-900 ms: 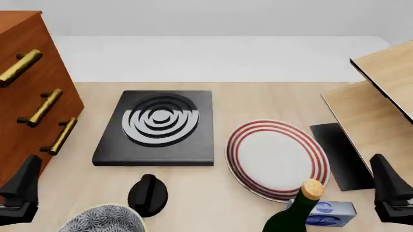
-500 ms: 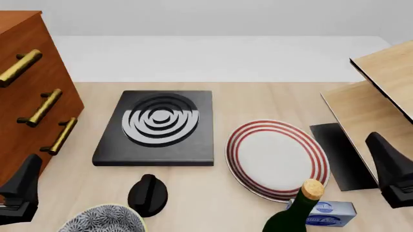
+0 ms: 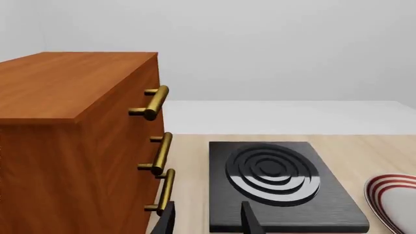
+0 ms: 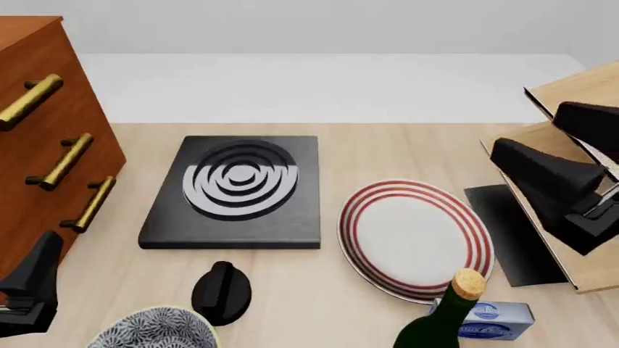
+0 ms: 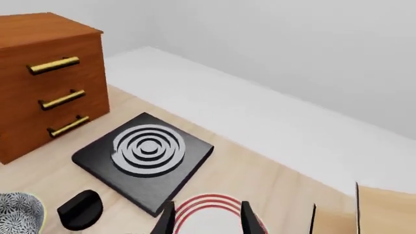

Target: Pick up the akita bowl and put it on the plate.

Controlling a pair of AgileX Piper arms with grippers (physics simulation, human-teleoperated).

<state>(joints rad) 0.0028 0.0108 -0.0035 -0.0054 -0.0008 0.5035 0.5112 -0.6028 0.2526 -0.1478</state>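
Front view showed the akita bowl (image 4: 155,330) at the near left edge of the table (image 4: 387,148), cut off by the frame, with nothing gripping it. Just right of it and a little farther lay a black knob-like object (image 4: 222,291). At the near right stood a dark green bottle (image 4: 440,319) with a cork, touching or just in front of a small blue-and-white box (image 4: 498,319). The left gripper (image 3: 206,219) sat low at the near left, beside the wooden drawer cabinet (image 4: 39,152); its wrist view showed the two fingers parted with nothing between them. Beyond the bottle lay the plate (image 4: 416,239), well apart from the bowl. Left of the plate, farther back, was the black square slab (image 4: 237,192) with grey-white rings. The right gripper (image 5: 204,217) hung raised at the right, above the light wooden boards (image 4: 556,167) and to the right of the plate; its wrist view likewise showed the fingers spread apart and holding nothing, looking down over the plate, the slab and the bowl.
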